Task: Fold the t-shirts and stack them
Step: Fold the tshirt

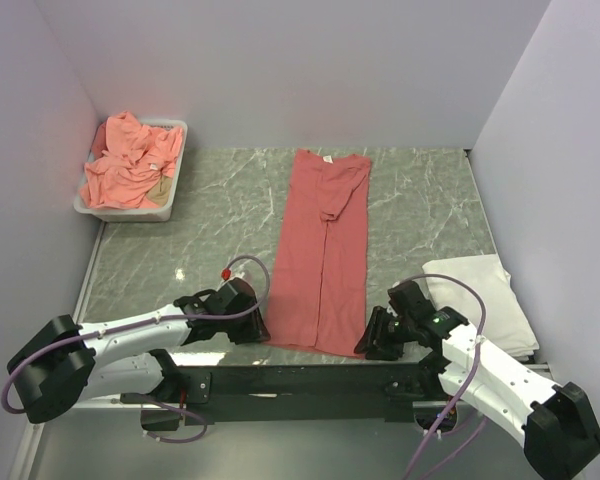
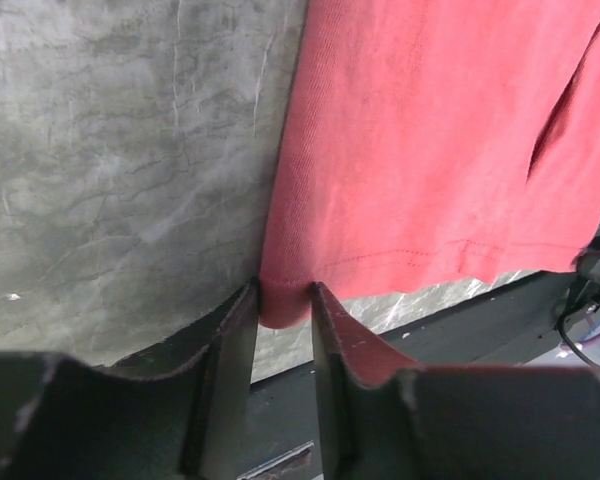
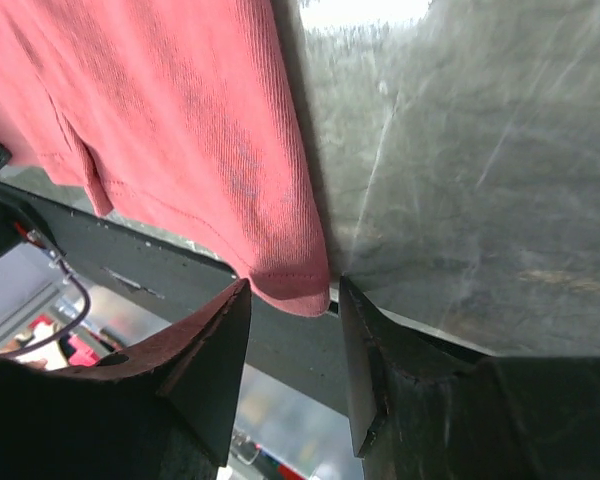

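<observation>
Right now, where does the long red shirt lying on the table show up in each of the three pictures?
Top external: the red shirt lies mid-table as a long strip, collar far, hem near.
Left wrist: the red shirt fills the upper right, one hem corner between the jaws.
Right wrist: the red shirt fills the upper left, the other hem corner between the jaws.
Shared landmark: the grey marbled table.

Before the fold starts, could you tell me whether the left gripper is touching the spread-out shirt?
Touching. The left wrist view shows the t-shirt hem pinched in the left gripper, no gap at either finger.
</observation>
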You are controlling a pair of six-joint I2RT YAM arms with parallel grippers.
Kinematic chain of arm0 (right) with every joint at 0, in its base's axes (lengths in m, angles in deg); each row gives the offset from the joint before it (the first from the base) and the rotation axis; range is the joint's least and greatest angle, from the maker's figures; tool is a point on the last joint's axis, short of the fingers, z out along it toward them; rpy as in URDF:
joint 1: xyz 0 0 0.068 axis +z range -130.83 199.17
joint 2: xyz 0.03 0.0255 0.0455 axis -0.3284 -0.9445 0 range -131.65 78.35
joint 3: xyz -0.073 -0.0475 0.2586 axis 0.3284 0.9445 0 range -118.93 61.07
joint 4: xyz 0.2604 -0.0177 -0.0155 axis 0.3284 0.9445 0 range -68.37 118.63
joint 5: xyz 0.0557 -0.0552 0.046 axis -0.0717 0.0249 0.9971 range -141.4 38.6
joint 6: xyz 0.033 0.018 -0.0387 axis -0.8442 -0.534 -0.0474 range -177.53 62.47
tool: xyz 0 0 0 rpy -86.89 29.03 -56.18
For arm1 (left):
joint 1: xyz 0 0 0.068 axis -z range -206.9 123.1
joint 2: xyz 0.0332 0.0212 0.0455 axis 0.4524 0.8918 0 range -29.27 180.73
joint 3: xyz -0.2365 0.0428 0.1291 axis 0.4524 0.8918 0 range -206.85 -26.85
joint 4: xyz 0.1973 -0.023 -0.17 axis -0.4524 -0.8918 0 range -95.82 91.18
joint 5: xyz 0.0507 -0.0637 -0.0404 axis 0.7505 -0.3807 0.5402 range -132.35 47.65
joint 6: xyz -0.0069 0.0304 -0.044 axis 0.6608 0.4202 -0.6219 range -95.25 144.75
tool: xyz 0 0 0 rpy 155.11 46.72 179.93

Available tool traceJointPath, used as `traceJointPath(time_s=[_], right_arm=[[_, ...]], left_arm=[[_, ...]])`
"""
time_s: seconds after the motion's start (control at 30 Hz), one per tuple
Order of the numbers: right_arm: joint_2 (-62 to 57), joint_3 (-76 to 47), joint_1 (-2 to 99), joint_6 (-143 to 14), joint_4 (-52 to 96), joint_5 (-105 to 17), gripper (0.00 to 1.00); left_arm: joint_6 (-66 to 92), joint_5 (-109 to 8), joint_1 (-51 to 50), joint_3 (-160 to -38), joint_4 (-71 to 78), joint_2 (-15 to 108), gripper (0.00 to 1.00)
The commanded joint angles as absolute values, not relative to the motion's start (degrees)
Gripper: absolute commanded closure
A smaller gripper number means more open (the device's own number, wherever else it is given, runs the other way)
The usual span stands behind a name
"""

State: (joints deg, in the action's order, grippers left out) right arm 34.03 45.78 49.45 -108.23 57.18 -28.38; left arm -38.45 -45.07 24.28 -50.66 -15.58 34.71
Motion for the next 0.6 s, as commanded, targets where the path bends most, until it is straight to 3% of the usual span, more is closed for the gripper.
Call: traceJointPath(time_s=[0.0, 0.47, 0.57], right_arm=[[33.96, 47.89, 50.54, -108.77, 58.9, -28.11, 0.52], [31.85, 46.13, 50.55, -108.77, 57.67, -32.94, 0.55], [32.03, 45.87, 50.55, -108.33, 57.66, -33.47, 0.67]], left_arm=[[-38.88, -45.78, 24.34, -49.0, -15.35, 35.42, 0.66], [-40.2, -46.66, 25.92, -47.94, -14.2, 35.07, 0.93], [-41.25, -46.31, 27.24, -47.95, -14.64, 34.54, 0.99]])
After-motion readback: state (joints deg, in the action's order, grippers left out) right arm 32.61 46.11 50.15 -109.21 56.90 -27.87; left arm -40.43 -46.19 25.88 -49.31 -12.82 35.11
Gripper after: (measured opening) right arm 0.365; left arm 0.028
